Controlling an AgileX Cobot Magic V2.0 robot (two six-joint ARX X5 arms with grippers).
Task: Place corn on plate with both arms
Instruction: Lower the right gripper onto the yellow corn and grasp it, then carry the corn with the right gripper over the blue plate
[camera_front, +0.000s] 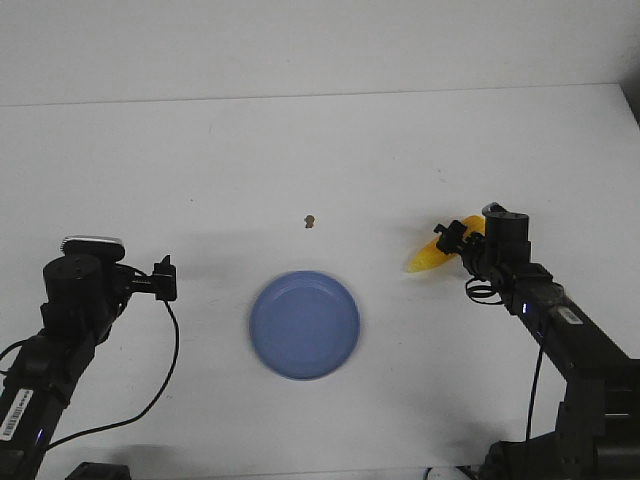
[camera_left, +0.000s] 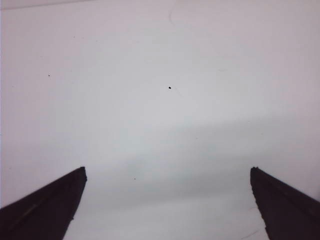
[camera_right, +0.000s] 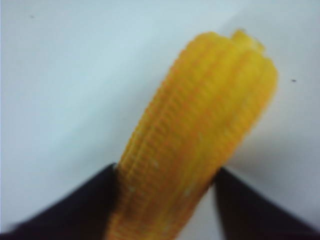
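Corn (camera_front: 432, 256) is sitting between the right gripper's still-open fingers, off to the plate's (camera_front: 304, 325) right, tip pointing plateward. Looks rigid, light, ribbed, and the gripper's just closing near the thick end. Right arm is reaching forward-left; left gripper (camera_left: 167, 200) is hanging spread wide, holding nothing.

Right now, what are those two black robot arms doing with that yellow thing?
The right gripper is closing on the bright yellow tapered corn cob, off to the right of the round periwinkle-blue plate, which has nothing on it yet. The left gripper is open with nothing between its fingers, to the plate's left.
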